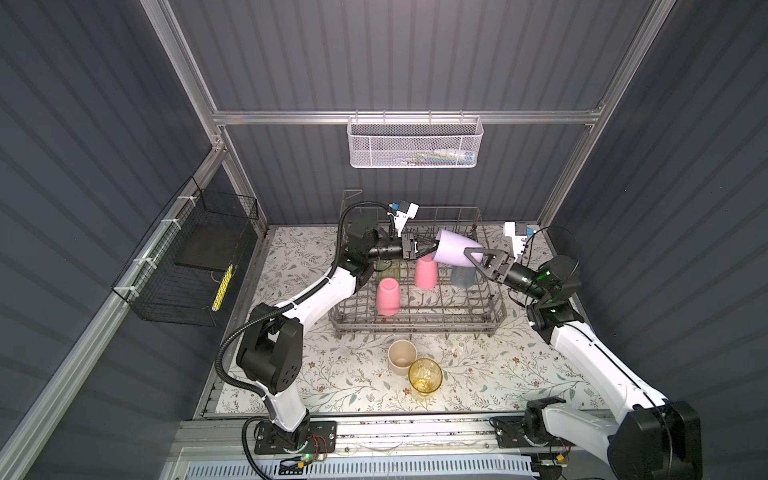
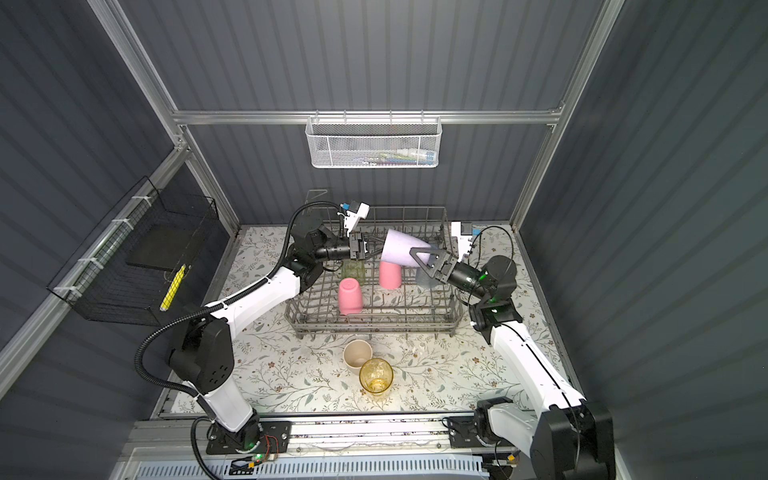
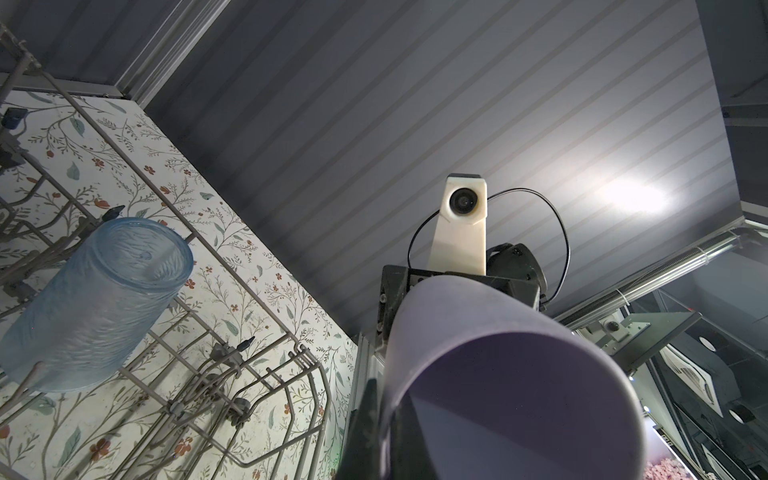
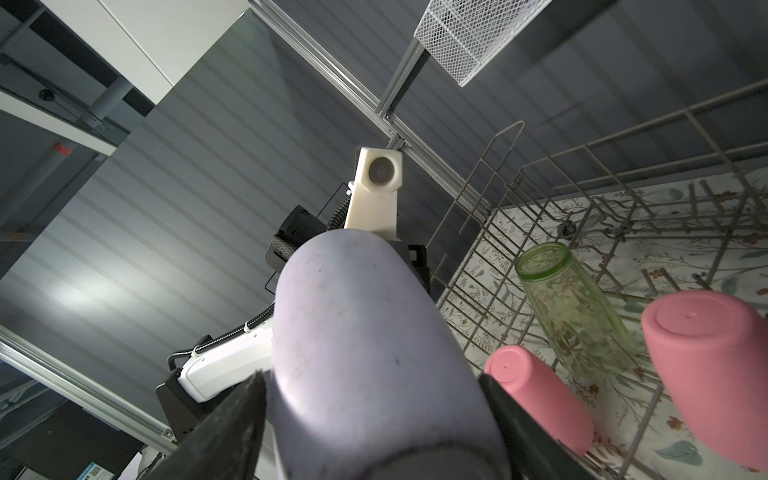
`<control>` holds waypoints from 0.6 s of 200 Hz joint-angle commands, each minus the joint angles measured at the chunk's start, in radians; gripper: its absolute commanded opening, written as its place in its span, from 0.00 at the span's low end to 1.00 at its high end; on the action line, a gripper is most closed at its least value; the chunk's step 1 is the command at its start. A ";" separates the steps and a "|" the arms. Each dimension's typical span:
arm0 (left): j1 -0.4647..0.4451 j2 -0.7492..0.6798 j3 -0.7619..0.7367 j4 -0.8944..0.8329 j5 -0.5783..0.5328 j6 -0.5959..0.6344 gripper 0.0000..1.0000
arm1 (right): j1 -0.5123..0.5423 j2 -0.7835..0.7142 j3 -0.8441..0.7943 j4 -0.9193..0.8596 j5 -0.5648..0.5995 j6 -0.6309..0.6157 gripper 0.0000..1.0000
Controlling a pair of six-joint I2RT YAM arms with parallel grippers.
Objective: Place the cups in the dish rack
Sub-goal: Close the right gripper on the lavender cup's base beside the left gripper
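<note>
Counting what shows, 4 of the 7 cups sit in the large grey wire dish rack (image 1: pixel 436 321). All 4 are mouth-down among the tines: a front opaque pink cup (image 1: pixel 388 296), a rear opaque pink cup (image 1: pixel 426 272), a ribbed see-through green cup (image 4: pixel 573 311) and a ribbed see-through grey-blue cup (image 3: pixel 95 303).

A smooth opaque lilac cup (image 1: pixel 455 249) hangs on its side in the air above the rack's back half. The left pincer (image 1: pixel 435 248) is clamped together on the rim wall at the lilac cup's mouth. The right pincer (image 1: pixel 471 259) has its jaws apart astride the closed end, with the pads at the sides. I cannot tell whether they press yet, but this looks like a handover between arms.

Left to do, by my reckoning, is to seat this cup and then load 2 more. An opaque beige cup (image 1: pixel 402 356) and a ribbed see-through amber cup (image 1: pixel 424 375) stand mouth-up, just beside each other, on the flowered worktop (image 1: pixel 490 374) in front of the rack.

The white mesh basket (image 1: pixel 415 145) on the back rail holds small items too blurred to name. The black wire basket (image 1: pixel 187 266) on the side wall holds a dark flat slab and something yellow.
</note>
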 commanded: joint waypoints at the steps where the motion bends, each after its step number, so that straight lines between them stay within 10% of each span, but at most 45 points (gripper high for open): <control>1: -0.008 0.028 0.007 0.023 0.015 -0.014 0.00 | 0.010 0.025 -0.007 0.103 -0.021 0.024 0.79; 58: -0.008 0.037 0.014 0.014 0.022 -0.011 0.00 | 0.016 0.050 -0.004 0.131 -0.029 0.036 0.76; 120: -0.008 0.036 0.019 0.004 0.022 -0.005 0.00 | 0.016 0.041 -0.018 0.154 -0.024 0.044 0.51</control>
